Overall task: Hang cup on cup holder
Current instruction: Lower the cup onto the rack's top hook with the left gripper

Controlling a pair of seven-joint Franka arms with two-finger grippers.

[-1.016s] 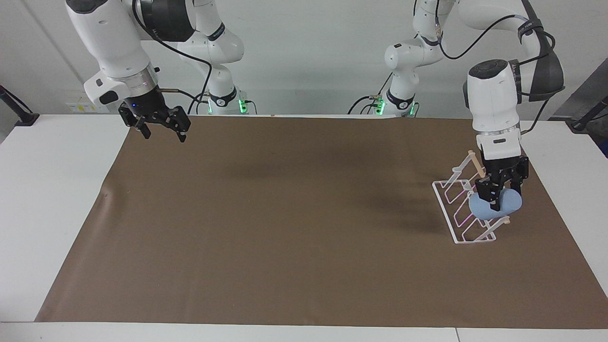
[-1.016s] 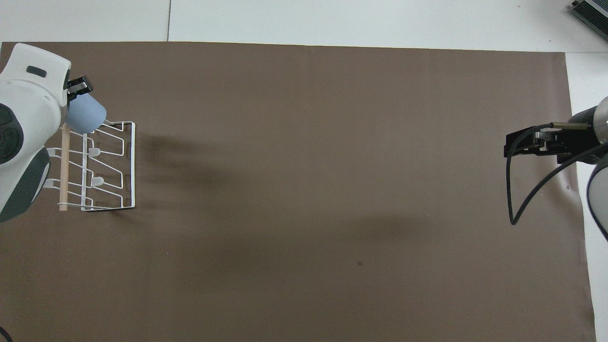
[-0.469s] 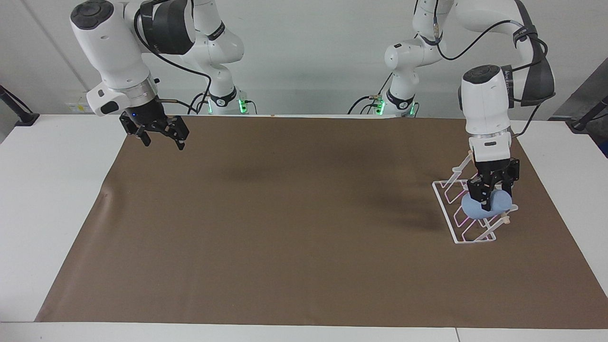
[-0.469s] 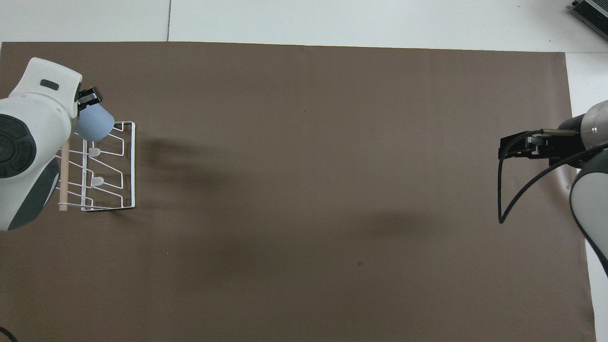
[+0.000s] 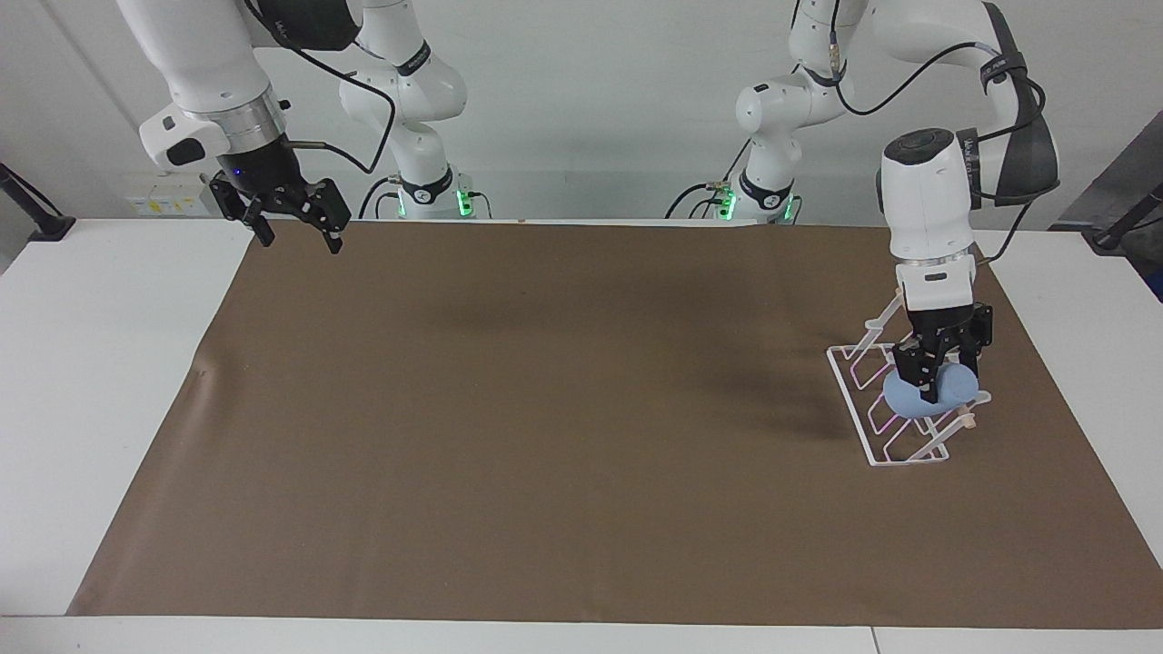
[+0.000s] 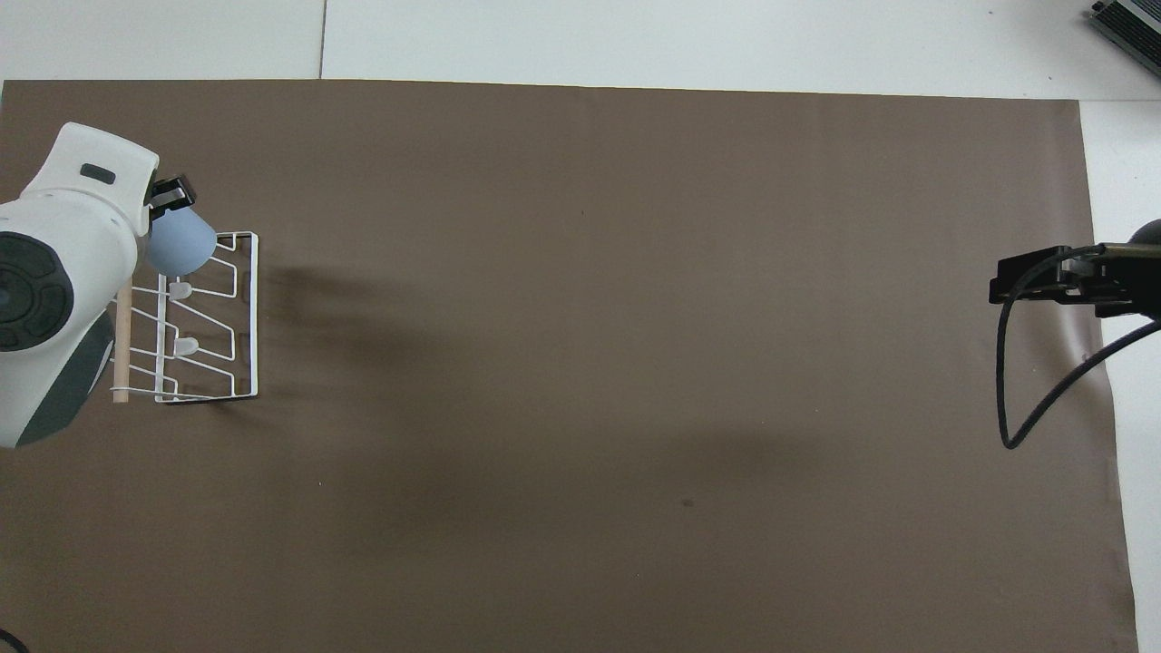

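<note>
The light-blue cup (image 5: pixel 907 401) lies tilted on the prong of the white wire cup holder (image 5: pixel 879 440) that is farthest from the robots, at the left arm's end of the table. My left gripper (image 5: pixel 941 380) points down at a slant and is shut on the cup, one finger on each side of it. In the overhead view the cup (image 6: pixel 182 247) shows beside the wrist, over the end of the cup holder (image 6: pixel 246 317) and its wooden dowel (image 6: pixel 121 343). My right gripper (image 5: pixel 293 227) is open and empty, raised over the mat's corner at the right arm's end.
A brown mat (image 5: pixel 545 409) covers most of the white table (image 5: pixel 91 363). The holder's other prongs (image 6: pixel 186 345) carry nothing. A dark device (image 6: pixel 1129 23) shows at the table's corner farthest from the robots.
My left gripper lowered the cup onto the cup holder's prong, then stayed there. My right gripper rose and moved outward, toward the right arm's end of the table.
</note>
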